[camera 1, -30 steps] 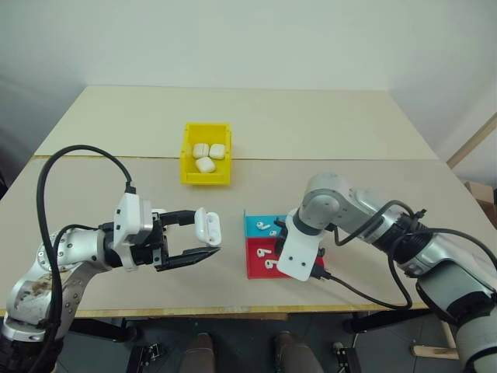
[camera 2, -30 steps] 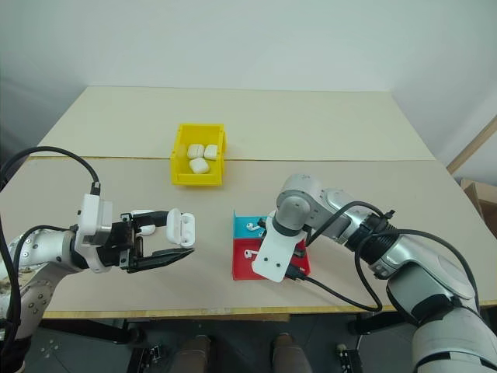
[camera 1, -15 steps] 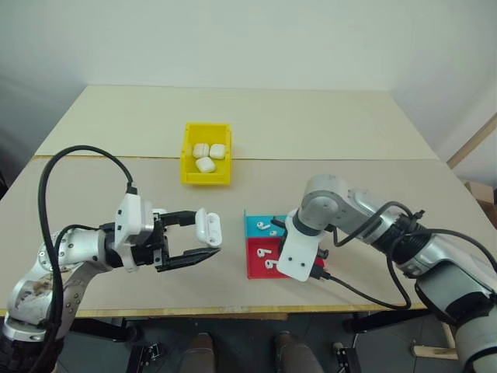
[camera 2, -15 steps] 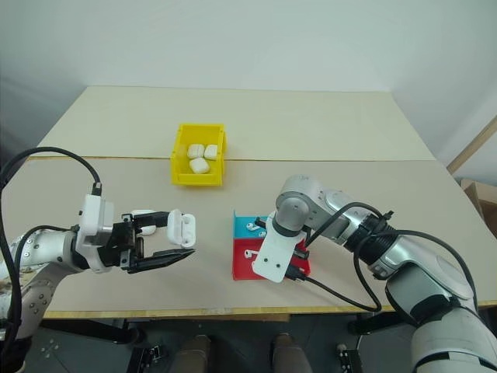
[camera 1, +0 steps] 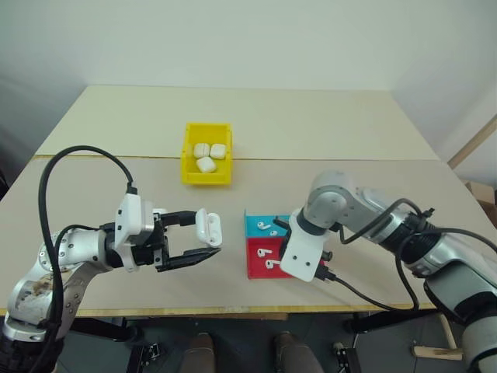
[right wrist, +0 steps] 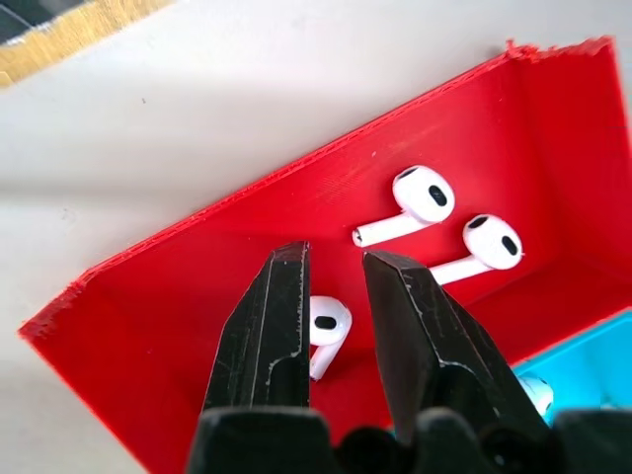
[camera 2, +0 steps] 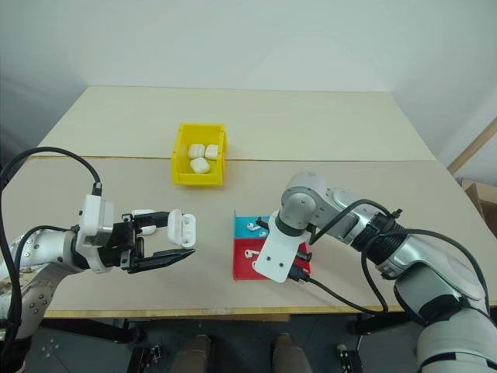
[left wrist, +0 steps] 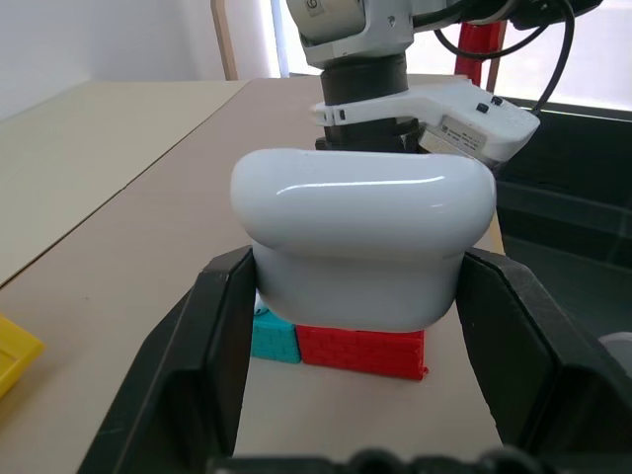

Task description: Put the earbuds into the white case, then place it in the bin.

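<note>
My left gripper (camera 1: pixel 206 231) is held level over the table's front left and is shut on the white case (left wrist: pixel 362 247), whose lid stands open (camera 2: pixel 182 228). My right gripper (right wrist: pixel 331 259) points down into the red tray (right wrist: pixel 227 247). Its fingers stand narrowly apart, with one of the earbuds (right wrist: pixel 331 324) between them. Two more earbuds (right wrist: pixel 423 195) (right wrist: pixel 491 240) lie on the tray floor just beyond. The yellow bin (camera 1: pixel 206 179) stands further back on the table, apart from both grippers.
Three white cases (camera 1: pixel 206 162) lie in the bin. A blue tray (camera 1: pixel 255 230) holding earbuds (camera 1: pixel 263 225) adjoins the red tray's far side. A black cable (camera 1: pixel 365 291) trails from my right wrist towards the table's front edge.
My right arm has shifted slightly to the right above the trays. The left arm and the case have stayed still.
</note>
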`<action>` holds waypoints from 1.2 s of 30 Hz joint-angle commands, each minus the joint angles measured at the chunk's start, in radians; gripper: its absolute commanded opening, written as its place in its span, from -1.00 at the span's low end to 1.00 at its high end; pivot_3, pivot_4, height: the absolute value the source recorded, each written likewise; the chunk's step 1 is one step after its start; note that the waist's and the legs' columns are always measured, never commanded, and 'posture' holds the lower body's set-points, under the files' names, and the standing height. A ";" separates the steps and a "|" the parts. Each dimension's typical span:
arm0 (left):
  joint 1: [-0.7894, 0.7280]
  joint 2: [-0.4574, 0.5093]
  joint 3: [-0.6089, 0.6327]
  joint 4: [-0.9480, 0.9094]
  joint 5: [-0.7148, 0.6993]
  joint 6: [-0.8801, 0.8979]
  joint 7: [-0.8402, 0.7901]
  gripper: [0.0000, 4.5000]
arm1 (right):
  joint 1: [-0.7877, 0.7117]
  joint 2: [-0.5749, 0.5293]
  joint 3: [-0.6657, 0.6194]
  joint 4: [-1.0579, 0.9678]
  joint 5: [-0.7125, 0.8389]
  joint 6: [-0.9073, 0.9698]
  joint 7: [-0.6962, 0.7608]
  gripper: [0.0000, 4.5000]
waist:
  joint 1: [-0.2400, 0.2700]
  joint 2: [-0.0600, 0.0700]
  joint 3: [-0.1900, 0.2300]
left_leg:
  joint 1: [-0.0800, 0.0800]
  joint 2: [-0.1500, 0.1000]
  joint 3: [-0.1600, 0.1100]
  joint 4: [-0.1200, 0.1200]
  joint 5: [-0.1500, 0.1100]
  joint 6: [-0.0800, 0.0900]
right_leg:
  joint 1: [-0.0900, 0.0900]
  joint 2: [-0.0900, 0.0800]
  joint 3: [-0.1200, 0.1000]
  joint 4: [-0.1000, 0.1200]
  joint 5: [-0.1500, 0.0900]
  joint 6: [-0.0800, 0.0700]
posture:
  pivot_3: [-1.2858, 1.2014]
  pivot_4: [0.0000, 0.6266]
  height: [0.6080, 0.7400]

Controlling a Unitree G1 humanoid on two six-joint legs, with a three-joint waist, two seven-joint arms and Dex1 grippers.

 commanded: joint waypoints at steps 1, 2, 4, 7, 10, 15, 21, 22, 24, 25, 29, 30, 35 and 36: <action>-0.014 0.011 0.000 -0.026 -0.005 -0.017 -0.010 0.24 | -0.040 -0.019 0.008 -0.005 0.061 -0.047 0.049 -0.48 | -0.001 0.000 0.000 | 0.000 0.000 0.000 0.000 0.000 0.000 | 0.000 0.000 0.000 0.000 0.000 0.000 | 0.03 -0.52 1.00; -0.015 0.013 -0.001 -0.025 -0.006 -0.015 -0.013 0.24 | -0.046 -0.021 0.012 0.000 0.071 -0.059 0.049 -0.48 | -0.001 0.000 0.000 | 0.000 0.000 0.000 0.000 0.000 0.000 | 0.000 0.000 0.000 0.000 0.000 0.000 | 0.03 -0.52 1.00; -0.017 0.019 -0.003 -0.023 -0.006 -0.013 -0.018 0.24 | -0.055 -0.021 0.016 0.009 0.073 -0.070 0.049 -0.48 | 0.000 0.000 0.000 | 0.000 0.000 0.000 0.000 0.000 0.000 | 0.000 0.000 0.000 0.000 0.000 0.000 | 0.03 -0.52 1.00; -0.016 0.022 -0.004 -0.023 -0.006 -0.014 -0.020 0.24 | -0.056 -0.010 0.010 0.018 0.061 -0.057 0.049 -0.22 | 0.000 0.000 0.000 | 0.000 0.000 0.000 0.000 0.000 0.000 | 0.000 0.000 0.000 0.000 0.000 0.000 | 0.03 -0.52 1.00; -0.015 0.021 -0.004 -0.025 -0.005 -0.015 -0.018 0.24 | -0.050 0.013 -0.006 0.043 0.027 -0.070 0.049 -0.08 | -0.001 0.000 0.000 | 0.000 0.000 0.000 0.000 0.000 0.000 | 0.000 0.000 0.000 0.000 0.000 0.000 | 0.03 -0.52 1.00; -0.008 0.023 -0.007 -0.032 0.000 -0.012 -0.014 0.24 | -0.053 0.018 -0.006 0.068 0.020 -0.090 0.049 -0.08 | 0.000 0.001 0.000 | 0.000 0.000 0.000 0.000 0.000 0.000 | 0.000 0.000 0.000 0.000 0.000 0.000 | 0.03 -0.52 1.00; -0.012 0.017 -0.013 -0.030 0.005 -0.017 -0.007 0.24 | -0.079 0.019 0.002 0.091 -0.006 -0.059 0.049 -0.08 | 0.000 0.001 0.001 | 0.000 0.000 0.000 0.000 0.000 0.000 | 0.000 0.000 0.000 0.000 0.000 0.000 | 0.03 -0.52 1.00; -0.013 0.017 -0.015 -0.030 0.006 -0.018 -0.006 0.24 | -0.081 0.020 0.004 0.096 -0.010 -0.053 0.049 -0.08 | 0.000 0.001 0.001 | 0.000 0.000 0.000 0.000 0.000 0.000 | 0.000 0.000 0.000 0.000 0.000 0.000 | 0.03 -0.52 1.00; -0.012 0.015 -0.017 -0.030 0.008 -0.020 -0.005 0.24 | -0.082 0.020 0.008 0.101 -0.013 -0.048 0.049 -0.08 | 0.000 0.001 0.001 | 0.000 0.001 0.000 0.000 0.000 0.000 | 0.000 0.001 0.000 0.000 0.000 0.000 | 0.03 -0.52 1.00; -0.012 0.014 -0.018 -0.030 0.009 -0.021 -0.004 0.24 | -0.082 0.020 0.011 0.102 -0.013 -0.048 0.049 -0.08 | 0.000 0.001 0.001 | 0.000 0.001 0.000 0.000 0.000 0.000 | 0.000 0.001 0.000 0.000 0.000 0.000 | 0.03 -0.52 1.00; -0.007 0.012 -0.017 -0.032 0.009 -0.022 -0.002 0.24 | -0.082 0.020 0.022 0.104 -0.008 -0.041 0.049 -0.08 | 0.000 0.001 0.001 | 0.000 0.001 0.000 0.000 0.000 0.000 | -0.001 0.001 0.000 0.000 0.000 0.000 | 0.03 -0.52 1.00; -0.005 0.011 -0.016 -0.033 0.009 -0.023 -0.001 0.24 | -0.080 0.022 0.024 0.105 -0.011 -0.040 0.049 -0.08 | 0.000 0.001 0.001 | 0.000 0.001 0.000 -0.001 0.000 0.000 | -0.001 0.001 0.000 0.000 0.000 0.000 | 0.03 -0.52 1.00; 0.003 0.010 -0.016 -0.040 0.012 -0.023 0.007 0.24 | -0.071 0.031 0.033 0.120 -0.023 -0.038 0.049 -0.08 | 0.000 0.001 0.001 | 0.000 0.001 0.000 0.000 0.000 0.000 | -0.001 0.001 0.000 0.000 0.000 0.000 | 0.03 -0.52 1.00; 0.005 0.010 -0.017 -0.041 0.013 -0.024 0.007 0.24 | -0.068 0.033 0.033 0.120 -0.025 -0.036 0.049 -0.08 | 0.000 0.001 0.001 | 0.000 0.001 0.000 0.000 0.000 0.000 | -0.001 0.001 0.000 0.000 0.000 0.000 | 0.03 -0.52 1.00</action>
